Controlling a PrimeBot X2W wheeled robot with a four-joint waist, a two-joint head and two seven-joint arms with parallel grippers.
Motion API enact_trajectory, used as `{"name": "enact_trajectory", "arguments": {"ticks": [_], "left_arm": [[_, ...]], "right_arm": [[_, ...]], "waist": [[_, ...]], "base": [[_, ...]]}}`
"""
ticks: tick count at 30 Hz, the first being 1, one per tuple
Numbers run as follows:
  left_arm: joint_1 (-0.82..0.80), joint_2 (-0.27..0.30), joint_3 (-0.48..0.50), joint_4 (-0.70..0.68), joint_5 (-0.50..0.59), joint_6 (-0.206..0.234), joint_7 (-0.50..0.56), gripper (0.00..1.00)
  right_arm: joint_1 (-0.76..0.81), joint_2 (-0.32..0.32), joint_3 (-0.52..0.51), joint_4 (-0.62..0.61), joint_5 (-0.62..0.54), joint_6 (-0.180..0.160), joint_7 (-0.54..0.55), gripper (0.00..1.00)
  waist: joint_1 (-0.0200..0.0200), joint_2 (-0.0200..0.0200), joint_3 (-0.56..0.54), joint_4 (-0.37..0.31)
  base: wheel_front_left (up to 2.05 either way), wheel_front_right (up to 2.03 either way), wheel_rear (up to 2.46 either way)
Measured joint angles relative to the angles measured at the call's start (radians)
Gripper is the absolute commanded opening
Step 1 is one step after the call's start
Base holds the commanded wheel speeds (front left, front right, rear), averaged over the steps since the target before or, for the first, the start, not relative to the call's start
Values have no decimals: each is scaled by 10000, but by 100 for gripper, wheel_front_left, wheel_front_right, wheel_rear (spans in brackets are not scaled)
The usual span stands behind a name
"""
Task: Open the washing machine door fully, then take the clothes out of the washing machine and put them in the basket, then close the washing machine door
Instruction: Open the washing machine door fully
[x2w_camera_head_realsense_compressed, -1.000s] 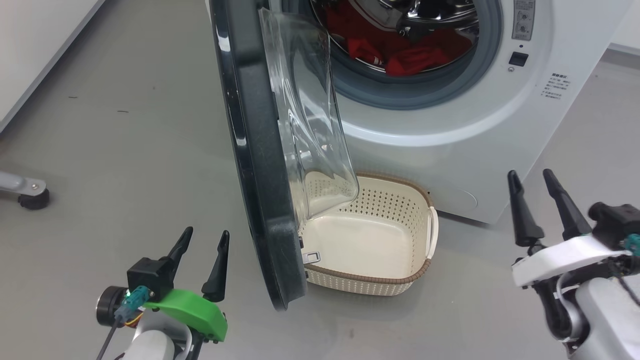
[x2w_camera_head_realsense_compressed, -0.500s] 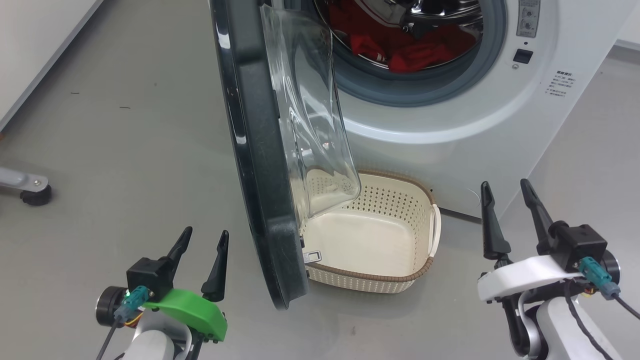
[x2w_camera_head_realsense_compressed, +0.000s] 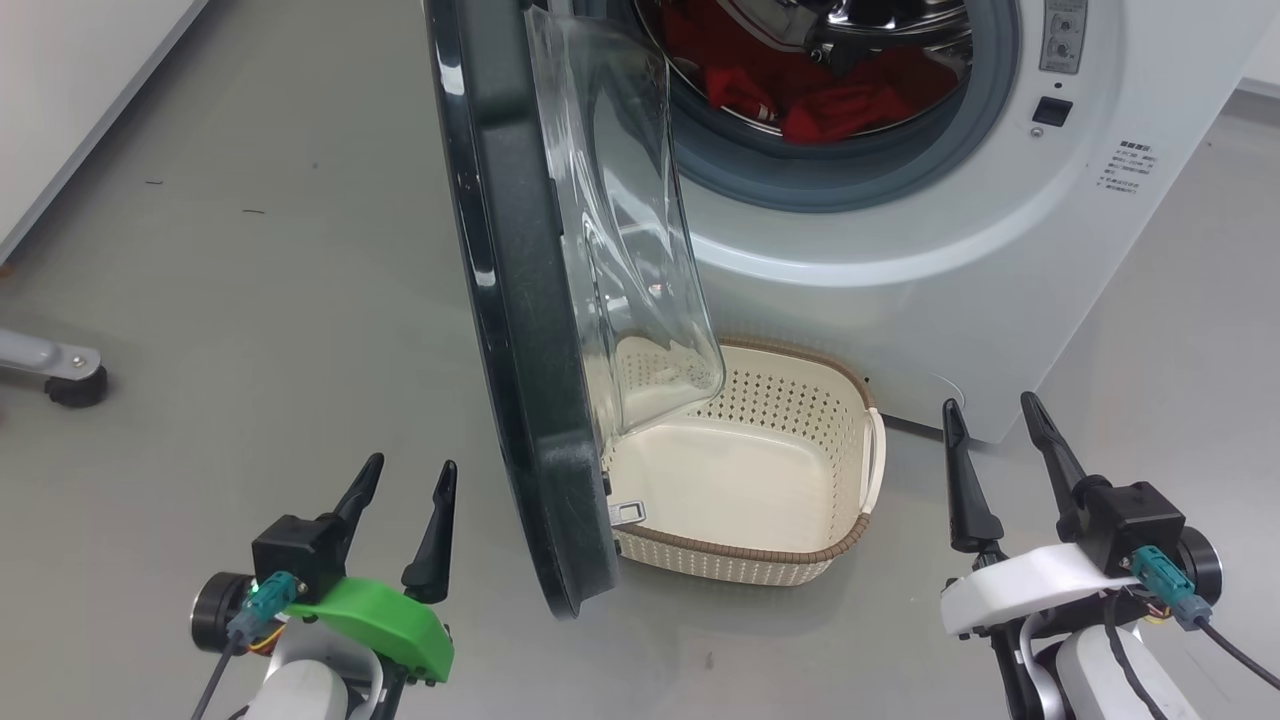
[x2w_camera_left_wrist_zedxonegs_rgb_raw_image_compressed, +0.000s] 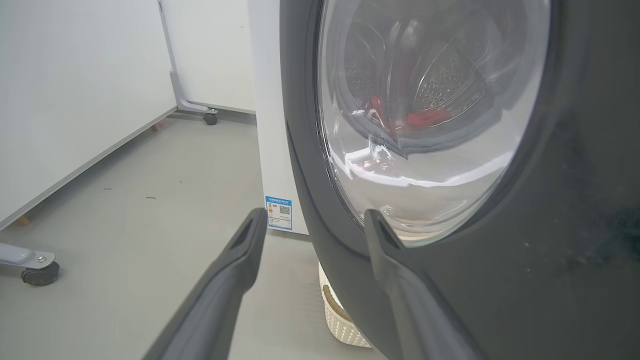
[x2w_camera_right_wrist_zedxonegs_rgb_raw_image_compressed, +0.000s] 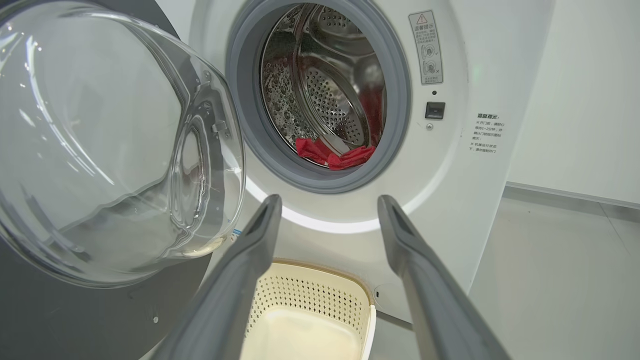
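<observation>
The washing machine (x2w_camera_head_realsense_compressed: 900, 280) (x2w_camera_right_wrist_zedxonegs_rgb_raw_image_compressed: 450, 210) stands ahead with its door (x2w_camera_head_realsense_compressed: 520, 330) (x2w_camera_left_wrist_zedxonegs_rgb_raw_image_compressed: 550, 250) (x2w_camera_right_wrist_zedxonegs_rgb_raw_image_compressed: 100, 150) swung out toward me, edge-on in the head view. Red clothes (x2w_camera_head_realsense_compressed: 800, 95) (x2w_camera_right_wrist_zedxonegs_rgb_raw_image_compressed: 335, 155) lie in the steel drum. The cream basket (x2w_camera_head_realsense_compressed: 850, 535) (x2w_camera_right_wrist_zedxonegs_rgb_raw_image_compressed: 310, 310) sits on the floor below the opening, partly behind the door. My left gripper (x2w_camera_head_realsense_compressed: 405, 470) (x2w_camera_left_wrist_zedxonegs_rgb_raw_image_compressed: 312, 215) is open, low at the left of the door, holding nothing. My right gripper (x2w_camera_head_realsense_compressed: 990, 405) (x2w_camera_right_wrist_zedxonegs_rgb_raw_image_compressed: 327, 200) is open and empty, right of the basket, pointing at the machine front.
A white wall panel (x2w_camera_head_realsense_compressed: 70, 90) runs along the left. A grey caster leg (x2w_camera_head_realsense_compressed: 60, 375) (x2w_camera_left_wrist_zedxonegs_rgb_raw_image_compressed: 35, 267) stands on the floor at the left. A blue label (x2w_camera_left_wrist_zedxonegs_rgb_raw_image_compressed: 278, 212) shows on the machine's side. Grey floor (x2w_camera_head_realsense_compressed: 250, 300) lies open to the left of the door.
My right gripper has come down and toward me, moving left closer to the basket. The view has shifted slightly. My left gripper and the door stay put.
</observation>
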Motion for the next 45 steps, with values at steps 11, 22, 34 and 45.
{"name": "enact_trajectory", "arguments": {"ticks": [11,22,34,45], "left_arm": [[0,0,19,8,0,0,2,100],[12,-2,29,35,-17,0,2,38],[26,-4,73,-326,33,31,0,0],[-294,-15,736,-2685,362,249,0,0]], "right_arm": [[202,230,-286,0,-311,4,0,100],[404,393,-552,15,-445,107,0,100],[536,516,-740,81,-734,288,0,100],[588,568,-922,84,-836,491,0,100]], "waist": [[0,0,-18,-8],[0,0,-56,-2],[0,0,-115,79],[0,0,-180,216]], "base": [[0,0,0],[0,0,0],[0,0,0],[0,0,0]]}}
